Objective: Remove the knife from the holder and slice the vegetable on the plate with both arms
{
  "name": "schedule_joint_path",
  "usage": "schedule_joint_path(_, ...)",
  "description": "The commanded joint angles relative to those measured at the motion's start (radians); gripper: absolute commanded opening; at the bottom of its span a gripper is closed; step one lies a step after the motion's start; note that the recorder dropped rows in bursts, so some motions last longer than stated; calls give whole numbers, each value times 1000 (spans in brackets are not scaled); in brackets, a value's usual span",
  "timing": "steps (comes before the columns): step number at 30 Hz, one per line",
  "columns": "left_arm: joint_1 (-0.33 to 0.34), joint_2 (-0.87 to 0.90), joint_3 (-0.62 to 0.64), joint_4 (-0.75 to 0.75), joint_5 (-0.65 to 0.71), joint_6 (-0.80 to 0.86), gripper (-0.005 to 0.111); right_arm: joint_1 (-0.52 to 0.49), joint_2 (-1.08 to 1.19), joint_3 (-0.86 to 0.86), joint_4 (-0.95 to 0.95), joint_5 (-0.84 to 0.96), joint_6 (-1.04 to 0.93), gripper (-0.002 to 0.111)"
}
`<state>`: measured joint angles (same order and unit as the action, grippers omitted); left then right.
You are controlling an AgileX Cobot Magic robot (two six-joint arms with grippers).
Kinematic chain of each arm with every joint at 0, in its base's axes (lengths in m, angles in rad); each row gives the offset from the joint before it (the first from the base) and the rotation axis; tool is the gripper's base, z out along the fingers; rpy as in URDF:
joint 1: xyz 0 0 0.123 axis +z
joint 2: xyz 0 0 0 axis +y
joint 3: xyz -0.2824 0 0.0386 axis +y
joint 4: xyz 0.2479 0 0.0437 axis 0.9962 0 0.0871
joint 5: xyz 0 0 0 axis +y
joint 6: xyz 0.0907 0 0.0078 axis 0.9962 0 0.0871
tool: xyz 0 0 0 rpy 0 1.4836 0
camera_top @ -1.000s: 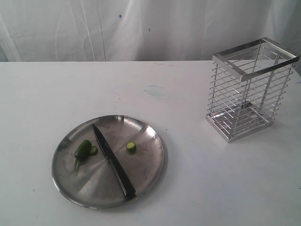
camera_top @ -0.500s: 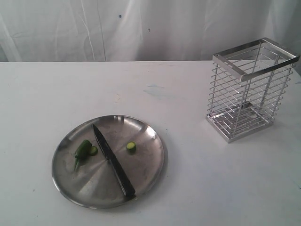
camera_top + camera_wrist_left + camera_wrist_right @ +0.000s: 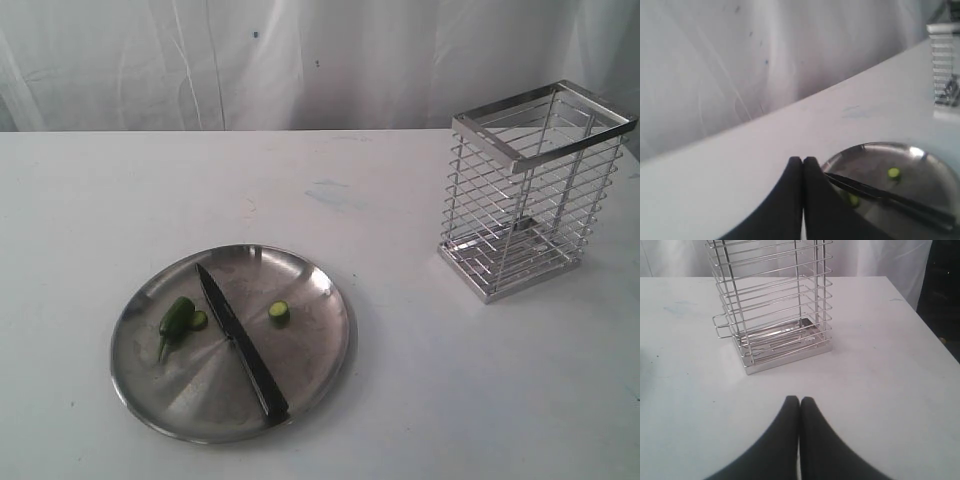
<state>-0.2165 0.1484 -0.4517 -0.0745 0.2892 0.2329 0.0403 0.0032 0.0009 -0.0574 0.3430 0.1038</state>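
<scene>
There is one desk (image 3: 450,400), and one plate (image 3: 335,345) sits on it. One knife (image 3: 240,343) lies across the plate's middle. The vegetable counts as three pieces, all on the plate. One is a stemmed dark green piece (image 3: 177,315) on the plate's left side. One small cut round (image 3: 199,320) is also left of the plate's middle. A second cut round (image 3: 279,312) is right of the plate's middle. One holder (image 3: 525,190) stands on the desk well apart from the plate, to its right and farther back.
</scene>
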Motion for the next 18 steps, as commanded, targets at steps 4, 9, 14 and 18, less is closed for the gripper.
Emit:
schedule_joint_path(4, 72, -144, 234, 173, 82, -813, 0, -5, -3, -1, -9, -1, 5, 0)
schedule_joint_path(9, 236, -148, 396, -144, 14, -619, 0, -5, -3, -1, -9, -1, 5, 0)
schedule_joint_path(14, 294, -148, 439, -53, 29, -376, 0, -5, -3, -1, -9, -1, 5, 0)
schedule_joint_path(18, 294, -148, 452, 35, 66, -165, 0, -5, -3, -1, -9, -1, 5, 0)
